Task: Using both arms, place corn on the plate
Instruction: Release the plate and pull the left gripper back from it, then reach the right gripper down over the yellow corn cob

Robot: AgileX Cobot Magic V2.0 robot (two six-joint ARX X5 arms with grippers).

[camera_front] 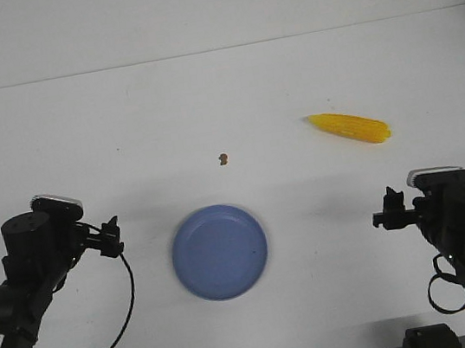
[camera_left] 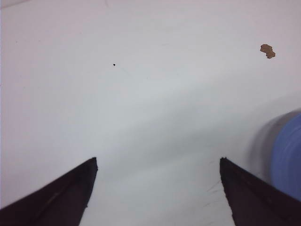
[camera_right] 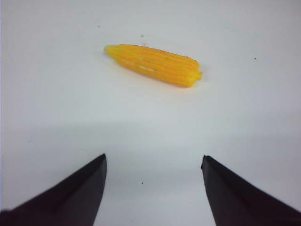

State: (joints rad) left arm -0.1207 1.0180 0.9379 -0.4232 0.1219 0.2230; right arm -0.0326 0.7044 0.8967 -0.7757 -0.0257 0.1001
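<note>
The yellow corn lies on the white table at the right, farther back than the plate; the right wrist view shows the corn lying crosswise ahead of the fingers. The periwinkle-blue plate sits at the front centre, and the plate's rim shows at the edge of the left wrist view. My left gripper hovers left of the plate, open and empty, seen as the left gripper over bare table. My right gripper stands right of the plate and nearer than the corn, open and empty, the right gripper holding nothing.
A tiny brown speck lies on the table behind the plate, the same speck showing in the left wrist view. The table's far edge meets a white wall. Loose black cables hang from the left arm.
</note>
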